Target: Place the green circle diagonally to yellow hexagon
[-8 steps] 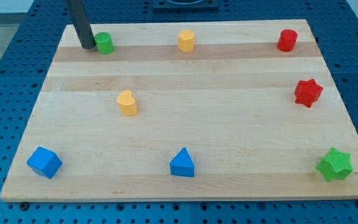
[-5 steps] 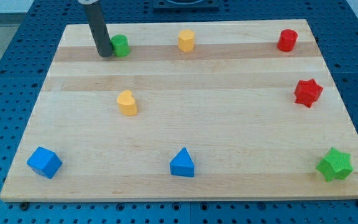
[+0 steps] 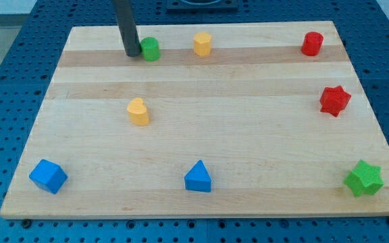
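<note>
Wooden board point(image 3: 248, 135), eight coloured blocks scattered on it

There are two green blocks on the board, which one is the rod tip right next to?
The green circle near the view's top left; my tip sits against its left side. The green star lies far off at the bottom right corner.

My rod comes down from 12 o'clock edge of view, approx upright, slight lean. My tip point(image 3: 133, 53) sits low on the surface, upper-left area, ~11 o'clock.
</note>
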